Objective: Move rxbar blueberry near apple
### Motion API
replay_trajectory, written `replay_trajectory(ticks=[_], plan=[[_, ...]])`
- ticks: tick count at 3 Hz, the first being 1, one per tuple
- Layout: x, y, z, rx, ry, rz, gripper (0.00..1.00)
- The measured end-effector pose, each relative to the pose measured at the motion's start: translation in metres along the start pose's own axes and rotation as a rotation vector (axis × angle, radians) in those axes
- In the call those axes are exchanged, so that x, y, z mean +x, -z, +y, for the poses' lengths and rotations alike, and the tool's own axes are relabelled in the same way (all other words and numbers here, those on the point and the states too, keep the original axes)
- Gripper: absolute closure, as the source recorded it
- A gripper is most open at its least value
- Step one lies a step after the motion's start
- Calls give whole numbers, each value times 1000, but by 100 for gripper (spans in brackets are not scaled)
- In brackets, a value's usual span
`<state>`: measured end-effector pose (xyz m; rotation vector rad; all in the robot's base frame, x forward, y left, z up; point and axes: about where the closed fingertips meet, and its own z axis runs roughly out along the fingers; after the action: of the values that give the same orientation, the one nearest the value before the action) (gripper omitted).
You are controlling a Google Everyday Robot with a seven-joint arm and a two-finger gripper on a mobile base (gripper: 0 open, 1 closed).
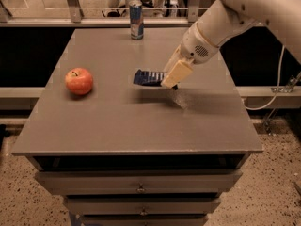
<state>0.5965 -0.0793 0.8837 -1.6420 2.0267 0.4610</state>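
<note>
The rxbar blueberry (147,77) is a flat dark-blue wrapper held level above the middle of the grey table (117,126), its shadow on the top below it. My gripper (170,81) is shut on the bar's right end, with the cream fingers (175,73) angled down from the white arm at the upper right. The apple (79,81), red-orange with a short stem, sits on the table's left side, well left of the bar.
An upright blue-and-silver drink can (136,20) stands at the table's back edge. Drawers (139,188) run under the front edge. A white cable (277,79) hangs at the right beside the table.
</note>
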Motion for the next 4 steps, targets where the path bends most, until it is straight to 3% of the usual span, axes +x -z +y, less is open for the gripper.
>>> replay_trajectory(ticks=[1,4], plan=[[-21,-31,-6,-30,-5,-34,100],[-68,-76,4,-88,12,-123,100]])
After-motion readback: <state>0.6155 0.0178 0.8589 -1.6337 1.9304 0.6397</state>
